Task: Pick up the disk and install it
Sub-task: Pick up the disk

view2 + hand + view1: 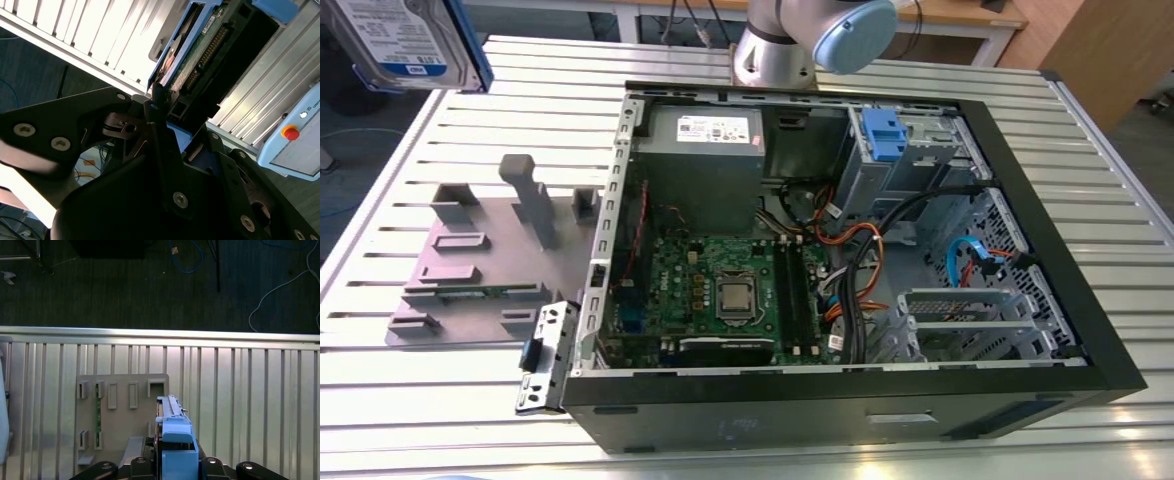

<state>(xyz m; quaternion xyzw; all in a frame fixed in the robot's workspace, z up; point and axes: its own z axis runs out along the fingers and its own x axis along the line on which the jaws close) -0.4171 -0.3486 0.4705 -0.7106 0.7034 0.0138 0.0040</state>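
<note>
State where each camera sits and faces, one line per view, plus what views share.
Exterior view: off the arm, raised, looking down into the open computer case on the slatted table; an arm joint shows.
First wrist view: on the wrist, looking down past the gripper and held disk to the grey fixture.
Second wrist view: on the wrist, looking along the gripper's linkage at the disk's circuit-board side.
Shared: all three show the disk; exterior and first wrist views share fixture and table.
</note>
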